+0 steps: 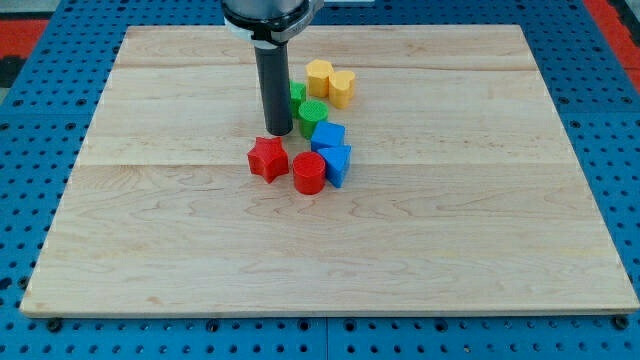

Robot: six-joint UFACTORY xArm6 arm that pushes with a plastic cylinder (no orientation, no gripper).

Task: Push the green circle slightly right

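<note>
The wooden tabletop [150, 250] carries a single cluster of blocks, a little left of centre and nearer the top edge than the bottom edge. The rest of the wood is bare planking, and a blue pegboard [40, 120] frames it on all sides.

By colour, eight blocks show: two yellow, two green, two blue, two red, though one green piece is partly hidden.

- Yellow: a yellow block with straight edges [319, 75] and, touching it on the side toward the right edge, a yellow block of rounder outline [342, 87]. These lie closest to the top edge.
- Green: the green circle [313, 114] sits just below the yellows, and a second green block [298, 93], shape unclear, peeks out from behind the rod.
- Blue: a blue block [328, 134] directly below the green circle, touching it, and a second blue block [338, 163] below that; both look angular.
- Red: a red star [268, 158] and a red cylinder [309, 173], just beside each other, nearest the bottom edge.

The tool is a plain dark rod with nothing to spread or pinch. My tip [278, 132] rests on the wood just beside the green circle, on its side toward the left edge, and just above the red star.
</note>
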